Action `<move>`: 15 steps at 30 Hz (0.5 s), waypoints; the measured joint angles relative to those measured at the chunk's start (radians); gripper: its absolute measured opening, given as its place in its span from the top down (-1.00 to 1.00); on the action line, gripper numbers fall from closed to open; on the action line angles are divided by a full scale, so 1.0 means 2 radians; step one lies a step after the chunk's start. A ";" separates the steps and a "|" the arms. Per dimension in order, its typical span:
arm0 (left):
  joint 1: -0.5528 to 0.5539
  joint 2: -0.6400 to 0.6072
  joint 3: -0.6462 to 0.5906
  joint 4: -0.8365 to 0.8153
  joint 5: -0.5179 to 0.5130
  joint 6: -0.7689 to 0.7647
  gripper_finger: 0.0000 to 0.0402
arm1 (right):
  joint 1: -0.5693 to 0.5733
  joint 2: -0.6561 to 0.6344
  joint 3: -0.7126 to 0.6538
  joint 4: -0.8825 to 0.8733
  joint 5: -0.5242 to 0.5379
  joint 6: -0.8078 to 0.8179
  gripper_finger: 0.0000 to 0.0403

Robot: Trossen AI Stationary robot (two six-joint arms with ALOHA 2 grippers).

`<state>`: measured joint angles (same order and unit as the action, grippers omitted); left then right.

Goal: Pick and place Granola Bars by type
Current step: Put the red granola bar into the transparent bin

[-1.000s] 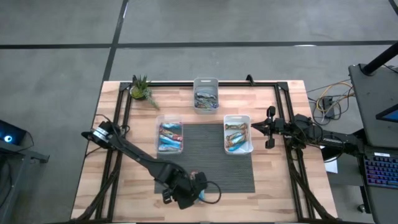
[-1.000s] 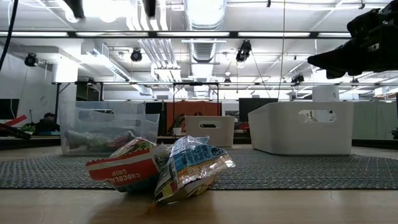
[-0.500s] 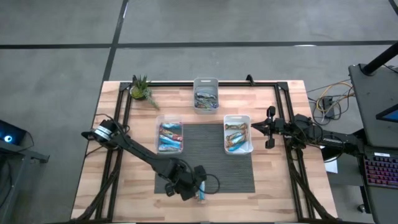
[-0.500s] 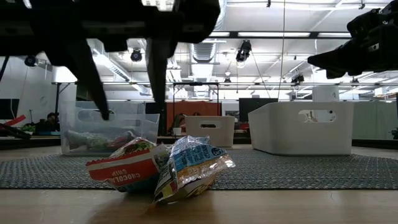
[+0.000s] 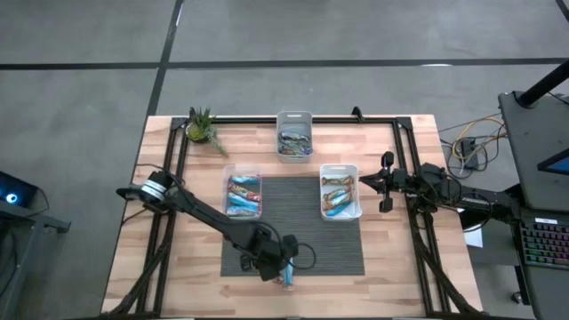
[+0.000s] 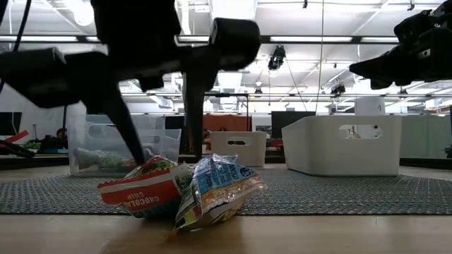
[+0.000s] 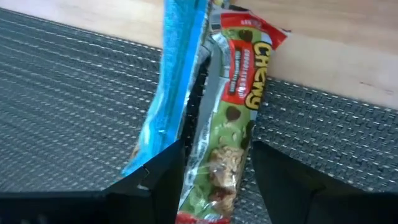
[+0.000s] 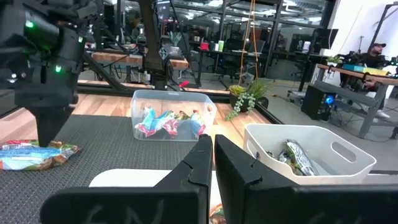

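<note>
Two granola bars lie side by side at the near edge of the dark mat: one in a green and red wrapper (image 7: 229, 130) and one in blue (image 7: 173, 81). In the low view the red-and-white end (image 6: 138, 194) and the blue bar (image 6: 215, 187) show. My left gripper (image 7: 217, 186) is open and low over them, one finger on each side of the green and red bar's end. It also shows in the low view (image 6: 168, 159) and the high view (image 5: 283, 269). My right gripper (image 5: 384, 182) is shut and waits at the table's right side, beside the white bin. My left gripper points down with its fingers (image 7: 158, 177) astride the far end of the green and red bar (image 7: 217, 168), across its length. One finger stands between that bar and the blue one. Whether the fingers touch either wrapper, I cannot tell. Both bars lie on the mat.
A clear bin (image 5: 242, 194) with mostly blue bars stands at the mat's far left. A white bin (image 5: 340, 191) with bars is at its far right, and another white bin (image 5: 294, 135) farther back. A small plant (image 5: 203, 129) stands at the far left corner.
My left gripper has moved toward the table's far edge and down onto the two bars at the mat's near edge, so its open fingers now straddle the green and red bar. The bars have kept their place.
</note>
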<state>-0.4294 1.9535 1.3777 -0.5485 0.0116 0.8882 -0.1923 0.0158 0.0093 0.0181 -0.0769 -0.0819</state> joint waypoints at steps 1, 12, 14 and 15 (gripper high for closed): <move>0.000 0.004 0.000 0.002 0.000 0.002 0.15 | 0.000 0.000 0.000 0.000 0.000 0.000 0.96; 0.000 0.029 0.007 0.012 -0.005 0.009 0.15 | 0.000 0.000 0.000 0.000 0.000 0.000 0.96; 0.000 0.029 0.007 0.011 -0.005 0.010 0.15 | 0.000 0.000 0.000 0.000 0.000 0.000 0.96; 0.000 0.029 0.007 0.011 -0.005 0.010 0.15 | 0.000 0.000 0.000 0.000 0.000 -0.002 0.96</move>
<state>-0.4297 2.0125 1.3914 -0.5270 0.0021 0.9082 -0.1925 0.0151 0.0094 0.0181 -0.0769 -0.0864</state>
